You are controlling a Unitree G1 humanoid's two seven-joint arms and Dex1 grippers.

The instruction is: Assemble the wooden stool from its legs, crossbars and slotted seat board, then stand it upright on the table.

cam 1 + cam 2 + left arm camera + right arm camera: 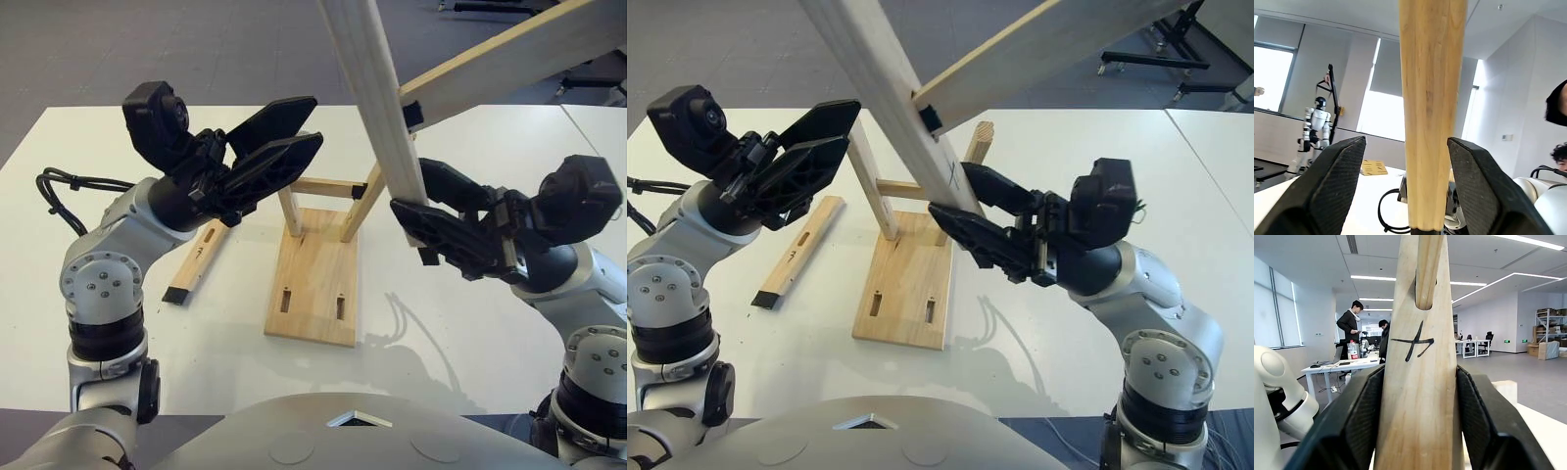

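The slotted seat board (313,284) lies flat mid-table. Two legs (290,211) stand in its far end, joined by a short crossbar (323,186). My left gripper (289,137) is open. It points toward the leg in my right gripper, with a gap between. My right gripper (416,211) is shut on a third leg (377,78) marked with a black cross (1413,342), held tilted above the board's right side. A long crossbar (509,54) juts from that leg toward the upper right. A fourth leg (196,259) lies loose on the table, left of the board.
The near end of the board has two unfilled slots (285,299). A black cable (59,191) loops off the left arm over the table's left part. White tabletop (441,343) surrounds the board, and another table (602,122) adjoins at the far right.
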